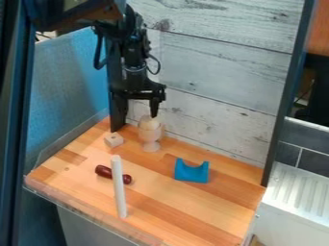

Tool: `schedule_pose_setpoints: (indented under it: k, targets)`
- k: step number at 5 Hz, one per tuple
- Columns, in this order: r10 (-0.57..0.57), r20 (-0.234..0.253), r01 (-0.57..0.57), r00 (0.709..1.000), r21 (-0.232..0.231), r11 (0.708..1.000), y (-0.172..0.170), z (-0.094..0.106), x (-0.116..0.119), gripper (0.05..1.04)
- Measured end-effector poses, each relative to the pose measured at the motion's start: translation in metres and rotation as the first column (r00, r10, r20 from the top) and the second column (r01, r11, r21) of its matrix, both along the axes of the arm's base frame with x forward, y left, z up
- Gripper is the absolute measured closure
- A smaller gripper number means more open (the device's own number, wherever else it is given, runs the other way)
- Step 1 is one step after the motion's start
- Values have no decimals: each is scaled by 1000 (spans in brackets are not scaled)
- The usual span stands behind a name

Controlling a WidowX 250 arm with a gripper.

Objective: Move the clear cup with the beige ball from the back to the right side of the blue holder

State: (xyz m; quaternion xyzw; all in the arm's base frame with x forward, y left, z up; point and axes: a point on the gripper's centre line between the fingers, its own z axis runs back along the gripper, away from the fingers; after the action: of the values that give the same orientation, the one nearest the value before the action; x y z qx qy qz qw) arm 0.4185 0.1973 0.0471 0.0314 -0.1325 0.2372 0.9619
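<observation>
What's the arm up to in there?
The gripper is down at the pale ball in the wooden cup; I can't tell if it has hold of it. The cup stands on the wooden counter near the back wall, beside a small block. Nearer the camera, a white stick crosses in front of a dark red pin. A blue cradle sits off to the other side.

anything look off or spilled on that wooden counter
Nothing looks spilled or broken. The one mildly odd thing is the thin white stick toward the front: it seems to stand on end, which looks easy to topple, and it partly hides the dark red rod lying behind it.
</observation>
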Motion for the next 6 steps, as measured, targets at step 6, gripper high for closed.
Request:
schedule_pose_setpoints:
  k: [6]
  targets:
    - [7,-73,-4,997,42,999,-1,-33,17,109]
